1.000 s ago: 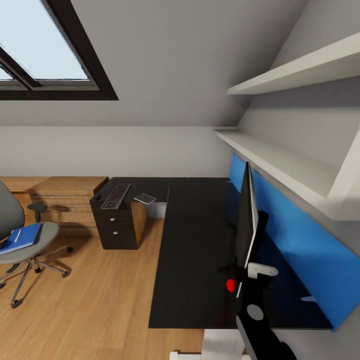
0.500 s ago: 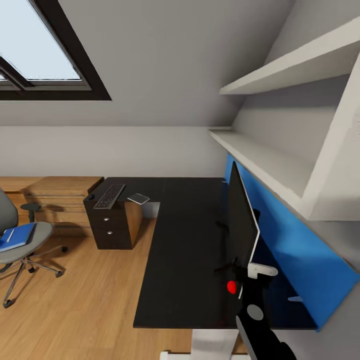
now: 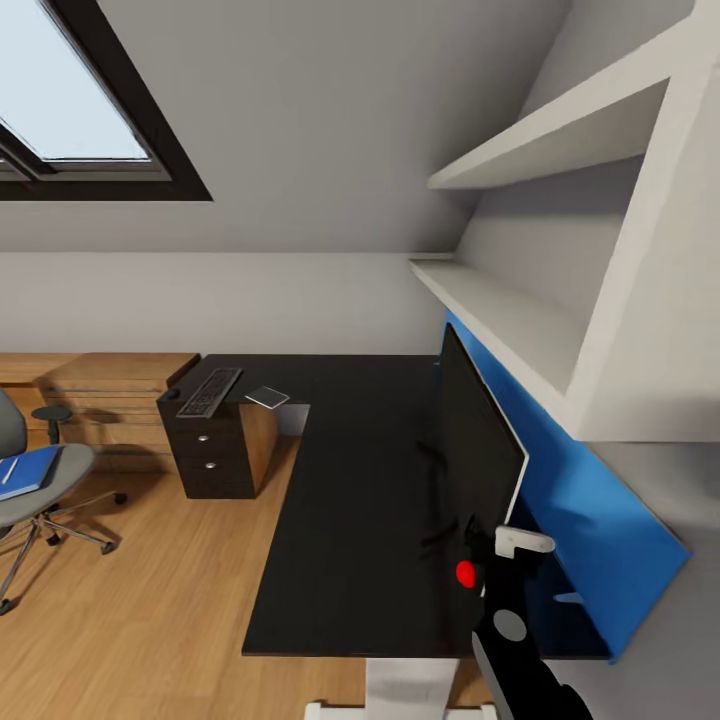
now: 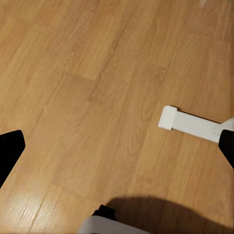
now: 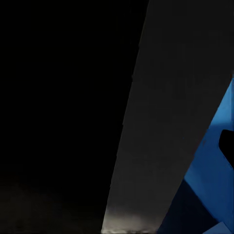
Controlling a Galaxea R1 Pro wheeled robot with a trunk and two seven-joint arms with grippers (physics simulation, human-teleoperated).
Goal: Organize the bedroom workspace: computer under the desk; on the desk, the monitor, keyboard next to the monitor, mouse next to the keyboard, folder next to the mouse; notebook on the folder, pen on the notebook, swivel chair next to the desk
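On desk (image 3: 350,520), monitor (image 3: 478,440) turned broader; camera panned right; right pincer (image 3: 478,560) grip state unclear.

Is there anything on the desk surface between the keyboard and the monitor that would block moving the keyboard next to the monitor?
Nothing visible blocks it. The keyboard lies at the desk's far left end, with a small grey pad beside it on the monitor's side. From that pad to the monitor, the black top looks bare.
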